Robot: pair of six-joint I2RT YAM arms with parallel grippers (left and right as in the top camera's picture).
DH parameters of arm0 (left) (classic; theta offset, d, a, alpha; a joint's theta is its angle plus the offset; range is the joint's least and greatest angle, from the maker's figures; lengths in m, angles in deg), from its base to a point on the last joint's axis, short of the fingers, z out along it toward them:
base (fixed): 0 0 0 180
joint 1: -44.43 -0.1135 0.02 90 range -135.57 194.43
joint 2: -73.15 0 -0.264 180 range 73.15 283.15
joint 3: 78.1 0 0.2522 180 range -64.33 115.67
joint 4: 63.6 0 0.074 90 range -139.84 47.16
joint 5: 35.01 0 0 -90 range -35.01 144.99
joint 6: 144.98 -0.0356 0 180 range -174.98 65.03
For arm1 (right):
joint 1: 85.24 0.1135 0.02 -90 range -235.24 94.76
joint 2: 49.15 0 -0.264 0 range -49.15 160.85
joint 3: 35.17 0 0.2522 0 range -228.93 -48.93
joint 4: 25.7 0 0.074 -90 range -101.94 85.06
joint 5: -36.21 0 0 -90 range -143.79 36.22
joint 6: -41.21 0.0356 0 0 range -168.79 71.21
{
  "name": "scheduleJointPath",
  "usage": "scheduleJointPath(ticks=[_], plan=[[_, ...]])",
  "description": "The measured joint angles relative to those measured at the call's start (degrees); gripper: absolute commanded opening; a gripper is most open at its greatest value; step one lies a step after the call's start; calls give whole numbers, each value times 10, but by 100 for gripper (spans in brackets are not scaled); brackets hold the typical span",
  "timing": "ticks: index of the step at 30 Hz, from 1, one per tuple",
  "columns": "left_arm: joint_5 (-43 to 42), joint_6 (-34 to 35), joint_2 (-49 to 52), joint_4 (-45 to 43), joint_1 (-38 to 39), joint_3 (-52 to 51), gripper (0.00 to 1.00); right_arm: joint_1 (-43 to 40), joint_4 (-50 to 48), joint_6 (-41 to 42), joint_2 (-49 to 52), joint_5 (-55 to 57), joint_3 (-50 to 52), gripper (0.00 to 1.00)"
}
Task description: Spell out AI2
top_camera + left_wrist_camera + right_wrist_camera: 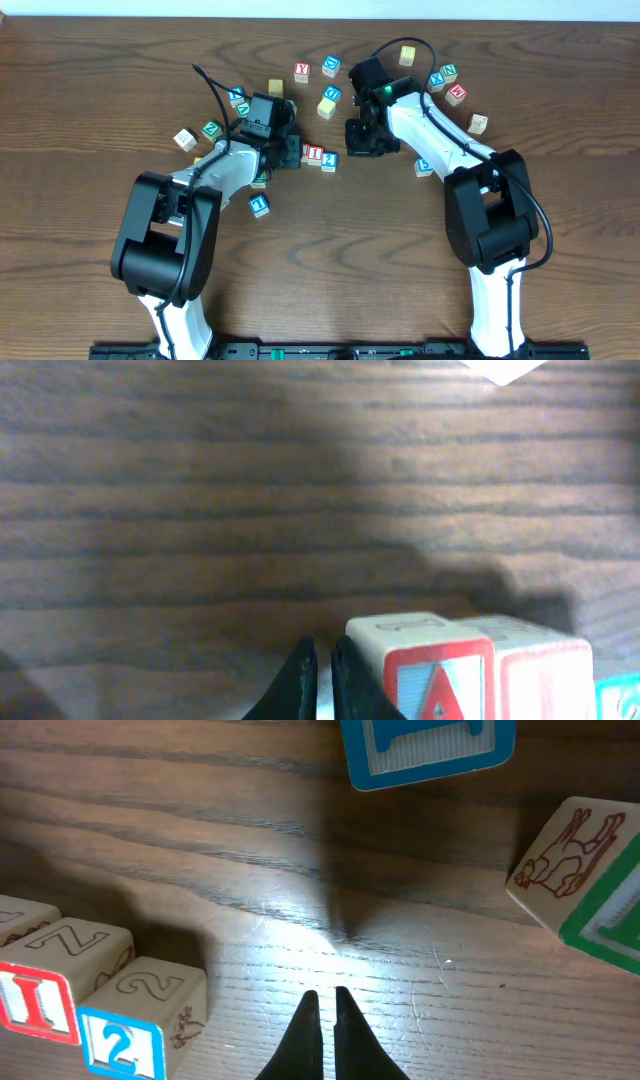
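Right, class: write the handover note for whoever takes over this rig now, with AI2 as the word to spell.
Left end effector: shut, empty, low beside the A block.
Right end effector: shut, empty, apart from the 2 block.
Blocks: A, the I block and 2 sit in a row mid-table.
Done: AI2 looks spelled.
Left: probably just back both arms away and check the row is straight.
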Motion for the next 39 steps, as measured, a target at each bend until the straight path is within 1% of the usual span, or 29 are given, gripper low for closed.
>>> scheduleJointPath(ticks=[16, 32, 39], plan=[[-22, 35, -4, 26, 0, 0, 8, 0, 6, 0, 0, -21, 0, 3], [-33, 37, -4, 30, 14, 0, 7, 0, 5, -4, -1, -55, 0, 1], [-34, 37, -4, 31, 15, 0, 7, 2, 10, -11, -24, -68, 0, 1]])
